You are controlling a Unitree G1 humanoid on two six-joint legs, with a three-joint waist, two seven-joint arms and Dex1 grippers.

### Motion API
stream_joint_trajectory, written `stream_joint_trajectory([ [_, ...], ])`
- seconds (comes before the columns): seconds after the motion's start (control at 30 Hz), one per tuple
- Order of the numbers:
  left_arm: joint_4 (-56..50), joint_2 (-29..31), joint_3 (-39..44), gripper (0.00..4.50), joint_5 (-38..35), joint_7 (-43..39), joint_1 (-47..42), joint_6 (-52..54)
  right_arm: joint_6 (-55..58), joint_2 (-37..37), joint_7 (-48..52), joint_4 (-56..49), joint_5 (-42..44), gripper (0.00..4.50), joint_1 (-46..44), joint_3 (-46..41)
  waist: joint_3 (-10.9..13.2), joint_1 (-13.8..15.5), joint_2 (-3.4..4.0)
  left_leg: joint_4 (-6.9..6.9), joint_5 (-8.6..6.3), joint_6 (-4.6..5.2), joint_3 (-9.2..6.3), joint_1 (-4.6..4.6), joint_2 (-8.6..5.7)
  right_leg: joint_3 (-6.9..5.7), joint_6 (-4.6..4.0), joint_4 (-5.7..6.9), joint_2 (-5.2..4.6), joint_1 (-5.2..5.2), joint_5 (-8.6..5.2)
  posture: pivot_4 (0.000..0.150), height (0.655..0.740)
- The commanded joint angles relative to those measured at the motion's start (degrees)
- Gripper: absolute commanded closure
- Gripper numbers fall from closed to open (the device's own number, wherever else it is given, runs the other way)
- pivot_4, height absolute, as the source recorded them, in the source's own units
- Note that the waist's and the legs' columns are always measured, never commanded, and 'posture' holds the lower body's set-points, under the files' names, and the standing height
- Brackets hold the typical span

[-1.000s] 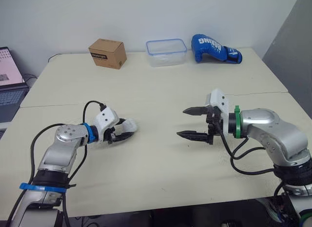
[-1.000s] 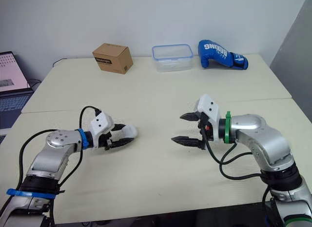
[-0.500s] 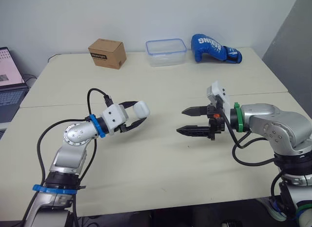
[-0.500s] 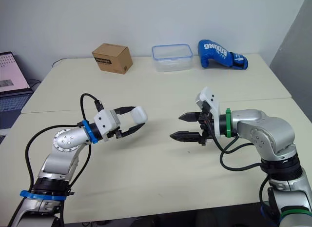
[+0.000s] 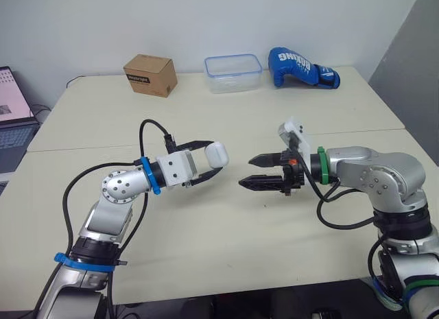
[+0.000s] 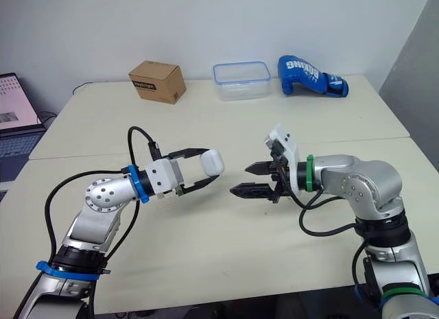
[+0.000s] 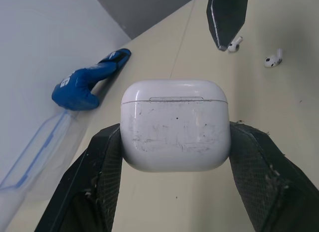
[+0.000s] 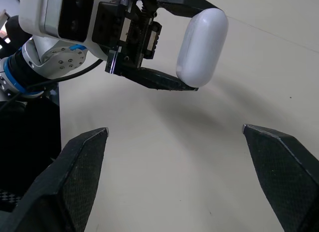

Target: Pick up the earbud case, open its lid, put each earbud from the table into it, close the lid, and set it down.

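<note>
The white earbud case hangs above the table's middle with its lid closed, and my left gripper is shut on it, one black finger on each side. In the left wrist view the case shows scuffs and its lid seam. My right gripper is open just to the right of the case, fingertips pointing at it with a small gap between. Two white earbuds lie on the table beyond the case, under a right finger.
Along the table's far edge stand a cardboard box, a clear plastic container with a blue rim and a blue boxing glove. A laptop sits off the table's left side.
My left gripper has lifted the case off the table and carried it right, toward the middle. The right gripper has moved left towards it and stays open.
</note>
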Motion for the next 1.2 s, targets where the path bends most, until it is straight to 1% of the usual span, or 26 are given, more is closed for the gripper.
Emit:
stream_joint_trajectory([
  [0.03,-3.2,0.2,-0.6,1.75,-0.1,-0.4,-1.8,-1.6,2.5,2.3,-2.5,0.6,2.3,0.0,-2.2,-2.7,0.0,0.0,0.0,0.0,0.0,0.0,0.0,0.0,0.0,0.0,0.0,0.0,0.0,0.0,0.0,0.15,0.7307],
  [0.23,-4.3,0.1,-2.9,1.75,1.5,-0.5,-3.5,-3.5,8.1,7.9,-7.1,4.1,5.6,0.0,-5.0,-7.5,0.0,-0.1,0.01,0.0,0.0,0.0,0.02,-0.02,0.0,0.05,0.0,0.04,0.0,-0.04,0.0,0.15,0.7307],
  [0.43,-4.2,0.0,-3.9,1.75,2.1,-0.6,-3.9,-4.8,11.8,10.2,-10.0,4.6,7.9,0.0,-6.0,-10.2,0.0,-0.1,0.02,-0.01,0.0,0.0,0.03,-0.02,0.0,0.05,0.0,0.03,0.0,-0.06,0.0,0.15,0.7307],
  [0.53,-4.0,-0.4,-4.0,1.75,2.1,-0.5,-4.5,-4.8,12.8,10.7,-11.1,4.0,8.6,0.58,-5.9,-10.5,0.0,-0.1,0.02,-0.01,0.0,0.0,0.02,-0.02,0.0,0.05,-0.01,0.05,0.0,-0.06,0.0,0.15,0.7307],
  [0.57,-4.0,-0.5,-4.0,1.75,2.1,-0.5,-4.6,-4.8,13.1,10.8,-11.2,3.8,8.7,0.96,-5.8,-10.6,0.0,-0.1,0.02,-0.01,0.0,0.0,0.03,-0.02,0.0,0.05,0.0,0.05,0.0,-0.06,0.0,0.15,0.7307],
  [0.6,-3.8,-0.6,-4.0,1.75,2.1,-0.5,-4.8,-4.8,13.5,10.8,-11.3,3.7,8.9,1.22,-5.9,-10.5,0.0,-0.1,0.02,-0.01,0.0,0.0,0.03,-0.02,0.0,0.05,-0.01,0.05,0.0,-0.06,0.0,0.15,0.7307],
  [0.63,-3.7,-0.7,-4.0,1.75,2.1,-0.4,-5.0,-4.8,13.8,10.8,-11.3,3.5,9.0,1.61,-5.8,-10.5,0.0,-0.1,0.02,-0.01,0.0,0.0,0.03,-0.02,-0.01,0.06,0.0,0.05,0.0,-0.06,0.0,0.15,0.7307],
  [0.87,-2.8,-1.2,-4.0,1.75,1.9,-0.5,-6.1,-5.2,14.9,10.9,-12.2,3.2,10.3,1.61,-5.7,-10.7,0.0,-0.1,0.02,-0.01,0.0,0.0,0.04,-0.02,0.0,0.06,0.0,0.06,0.01,-0.06,0.0,0.15,0.7307],
  [1.2,-2.6,-0.9,-4.3,1.75,1.9,-1.2,-5.3,-6.0,15.0,11.5,-13.2,3.5,10.7,1.61,-6.0,-11.2,0.0,-0.1,0.02,-0.01,0.0,0.0,0.03,-0.02,0.0,0.06,0.0,0.06,0.01,-0.06,0.0,0.15,0.7307],
])
